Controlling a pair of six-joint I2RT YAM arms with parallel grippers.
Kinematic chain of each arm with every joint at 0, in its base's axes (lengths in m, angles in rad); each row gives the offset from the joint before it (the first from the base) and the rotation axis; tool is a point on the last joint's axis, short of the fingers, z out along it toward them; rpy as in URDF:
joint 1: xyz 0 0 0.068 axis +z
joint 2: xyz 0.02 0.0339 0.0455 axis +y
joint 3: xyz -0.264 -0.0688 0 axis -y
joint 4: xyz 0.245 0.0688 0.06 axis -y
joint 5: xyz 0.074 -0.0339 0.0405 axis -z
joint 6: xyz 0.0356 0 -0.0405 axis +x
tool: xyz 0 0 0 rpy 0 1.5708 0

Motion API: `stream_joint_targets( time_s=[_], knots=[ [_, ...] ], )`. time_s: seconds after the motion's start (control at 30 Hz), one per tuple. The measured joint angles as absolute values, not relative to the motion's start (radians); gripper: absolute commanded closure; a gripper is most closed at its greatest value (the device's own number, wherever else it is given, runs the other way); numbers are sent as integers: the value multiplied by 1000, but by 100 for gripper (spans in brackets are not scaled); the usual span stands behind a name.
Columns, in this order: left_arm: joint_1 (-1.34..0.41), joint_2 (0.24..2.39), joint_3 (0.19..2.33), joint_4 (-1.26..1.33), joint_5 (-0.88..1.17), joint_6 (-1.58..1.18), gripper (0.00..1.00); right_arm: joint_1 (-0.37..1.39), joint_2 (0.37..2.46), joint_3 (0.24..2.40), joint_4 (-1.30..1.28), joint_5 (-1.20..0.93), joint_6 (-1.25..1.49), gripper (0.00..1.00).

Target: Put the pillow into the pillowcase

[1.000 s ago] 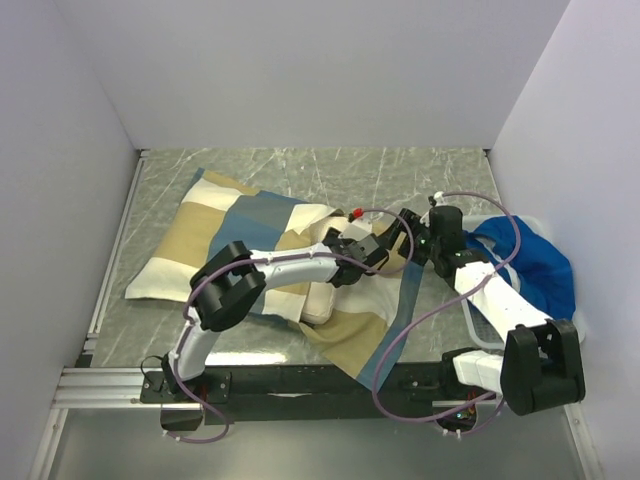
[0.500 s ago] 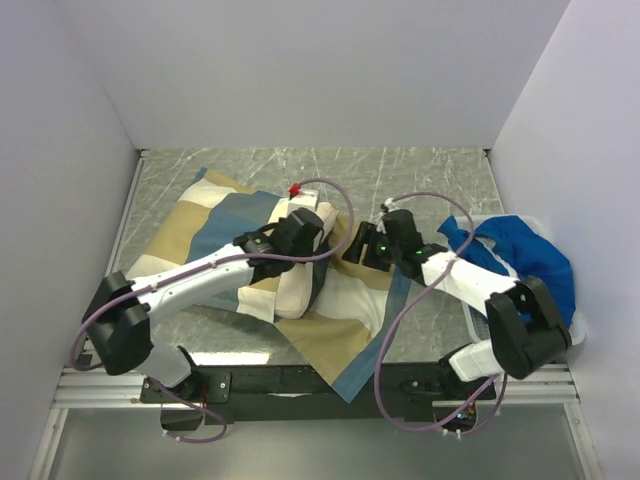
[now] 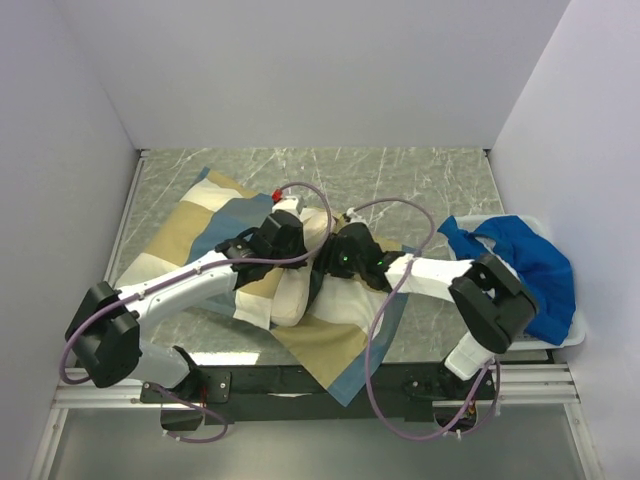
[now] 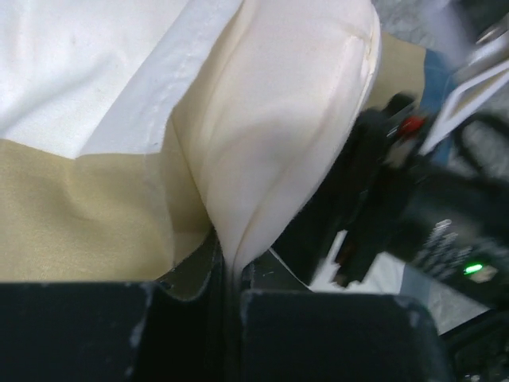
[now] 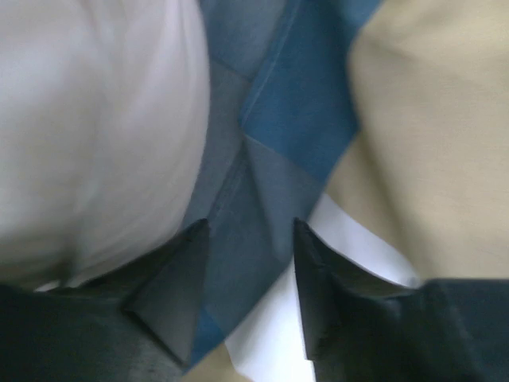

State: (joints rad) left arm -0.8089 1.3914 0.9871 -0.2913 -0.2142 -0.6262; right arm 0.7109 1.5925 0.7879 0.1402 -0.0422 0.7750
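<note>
The cream pillow (image 3: 297, 290) stands bunched on the patchwork pillowcase (image 3: 190, 240) at the table's middle. My left gripper (image 3: 298, 243) is shut on a pinched fold of the pillow; in the left wrist view the jaws (image 4: 228, 278) clamp the cream fold (image 4: 278, 119) beside tan and white pillowcase cloth (image 4: 79, 207). My right gripper (image 3: 332, 262) is just right of the pillow, low over the pillowcase. In the right wrist view it (image 5: 246, 239) is open, slate-blue pillowcase fabric (image 5: 262, 159) lies between the fingers, and the pillow (image 5: 95, 119) bulges at the left.
A bright blue cloth (image 3: 525, 265) lies in a white tray (image 3: 560, 338) at the right. The pillowcase's near corner hangs over the table's front edge (image 3: 330, 375). White walls close in the left, back and right. Purple cables loop above both wrists.
My left gripper has closed on the pillow and risen, over the pillowcase's middle. My right gripper has moved leftward from near the tray and now sits right beside the pillow.
</note>
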Motion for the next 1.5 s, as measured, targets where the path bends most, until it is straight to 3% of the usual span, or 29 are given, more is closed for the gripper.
stream_joint_targets(
  time_s=[0.5, 0.6, 0.7, 0.93, 1.23, 1.5],
  knots=[
    [-726, 1365, 960, -223, -128, -704, 99, 822, 1796, 846, 296, 167, 768, 53],
    [-715, 1365, 960, -222, -130, -704, 99, 838, 1829, 887, 285, 224, 759, 64],
    [-707, 1365, 960, -222, -136, -704, 99, 855, 1864, 938, 249, 281, 752, 69],
    [-701, 1365, 958, -223, -135, -704, 99, 878, 1889, 982, 181, 382, 733, 99],
    [-682, 1365, 952, -221, -105, -719, 99, 885, 1845, 932, 173, 417, 709, 100],
    [-653, 1368, 868, -163, -56, -722, 99, 844, 1610, 742, 126, 377, 710, 100]
  ],
)
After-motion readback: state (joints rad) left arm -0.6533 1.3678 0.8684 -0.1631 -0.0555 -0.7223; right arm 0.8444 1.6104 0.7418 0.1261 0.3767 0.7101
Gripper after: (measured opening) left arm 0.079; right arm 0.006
